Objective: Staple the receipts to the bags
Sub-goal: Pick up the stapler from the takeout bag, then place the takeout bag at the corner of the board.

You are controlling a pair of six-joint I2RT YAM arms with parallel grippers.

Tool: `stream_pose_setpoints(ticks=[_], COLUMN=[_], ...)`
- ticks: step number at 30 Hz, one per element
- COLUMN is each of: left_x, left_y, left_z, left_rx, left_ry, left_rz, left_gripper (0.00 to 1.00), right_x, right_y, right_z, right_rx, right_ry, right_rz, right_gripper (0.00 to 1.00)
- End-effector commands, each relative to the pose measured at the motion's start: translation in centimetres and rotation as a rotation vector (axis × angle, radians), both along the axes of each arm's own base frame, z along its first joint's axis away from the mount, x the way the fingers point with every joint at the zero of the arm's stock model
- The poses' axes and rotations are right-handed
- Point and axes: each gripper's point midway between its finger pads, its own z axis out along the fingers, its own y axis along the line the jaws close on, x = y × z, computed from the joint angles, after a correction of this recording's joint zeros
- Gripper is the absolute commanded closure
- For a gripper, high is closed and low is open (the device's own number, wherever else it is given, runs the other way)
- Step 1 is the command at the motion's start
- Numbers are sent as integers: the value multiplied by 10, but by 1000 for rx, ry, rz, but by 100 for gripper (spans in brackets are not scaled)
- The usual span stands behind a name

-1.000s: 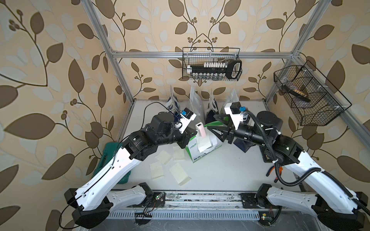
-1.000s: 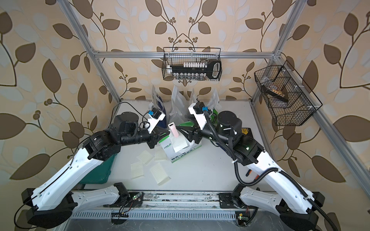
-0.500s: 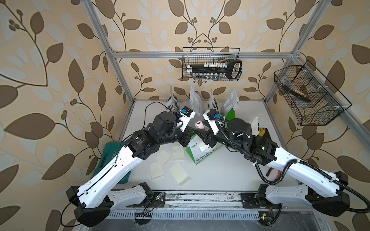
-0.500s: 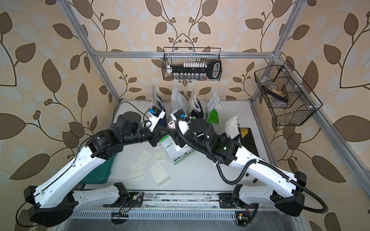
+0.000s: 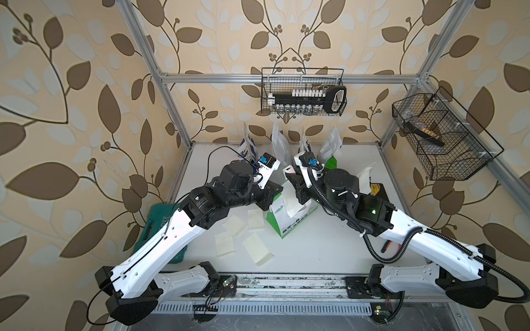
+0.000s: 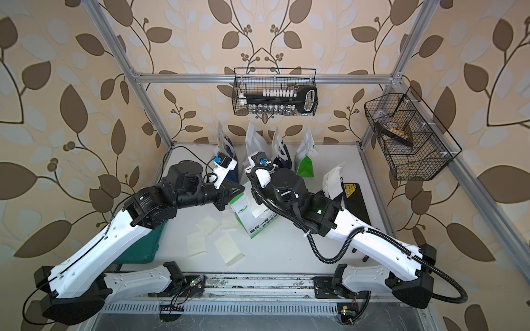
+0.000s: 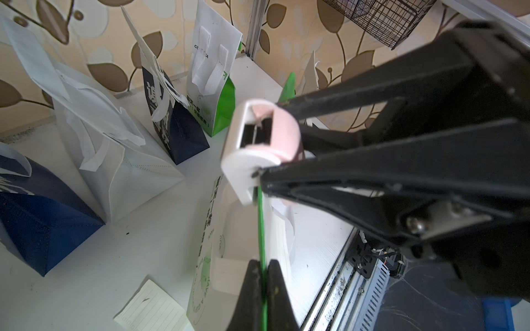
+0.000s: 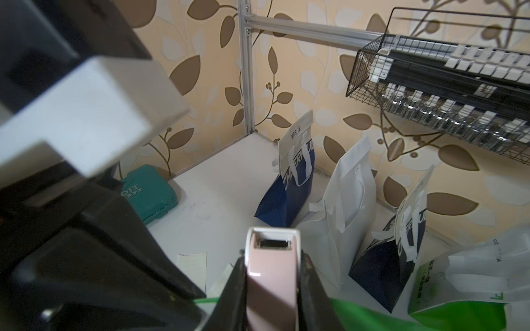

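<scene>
A green-and-white bag (image 5: pixel 289 213) hangs tilted above the table with a receipt (image 5: pixel 290 200) against its face. My left gripper (image 7: pixel 265 262) is shut on the bag's green edge (image 7: pixel 260 223); beside that edge the receipt (image 7: pixel 276 238) hangs. A pink-and-white stapler (image 7: pixel 258 140) sits over the bag's top edge. My right gripper (image 8: pixel 272 259) is shut on the stapler (image 8: pixel 271 280), a finger pressed on either side. Both top views show the grippers meeting over the bag (image 6: pixel 252 220). Several loose receipts (image 5: pixel 256 249) lie in front.
More bags stand along the back wall: navy (image 5: pixel 248 146), white (image 5: pixel 279 142), navy (image 5: pixel 304 146), green-and-white (image 5: pixel 331 150). A teal case (image 5: pixel 155 217) lies under the left arm. A black box (image 5: pixel 375 189) sits at the right. Wire baskets (image 5: pixel 304 94) (image 5: pixel 438 137) hang on the walls.
The right arm has swung in over the bag and its jaws have closed round the stapler. The left gripper has kept its hold on the bag's edge.
</scene>
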Motion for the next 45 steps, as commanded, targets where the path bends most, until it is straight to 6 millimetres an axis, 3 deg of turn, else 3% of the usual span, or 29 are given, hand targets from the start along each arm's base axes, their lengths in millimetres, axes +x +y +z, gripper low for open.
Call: stream_pose_setpoints(ticks=[1,6,8,12,16,21,26,31,37,45], left_x=[-3,-6,-7,-18,-29,-21,-10,16,65,146], left_y=[-4,6,21,58,100,156,188,212,246,281], left_z=[14,16,15,4,8,7,12,11,6,16], left_rx=[-41,-33,-8,62,112,271,365,343,293,178], left_ry=[-26,-1,24,86,98,33,-36,-15,-7,-81], left_rz=[-19,28,89,221,365,601,747,848,968,1090], left_gripper=[100,100,100,100,100,100,100,100,100,100], right_x=[13,12,8,5,5,4,-1,-5,-8,-10], right_y=[-21,-52,-66,-85,-94,-103,-111,-112,-112,-112], right_z=[22,46,53,48,35,25,23,16,5,-9], right_rx=[49,86,104,120,132,156,171,180,171,145], right_ry=[-83,-135,-144,-127,-100,-80,-75,-53,-37,-22], right_rz=[-137,-236,-253,-273,-285,-286,-282,-262,-247,-237], right_gripper=[98,98,98,98,98,98,98,98,99,99])
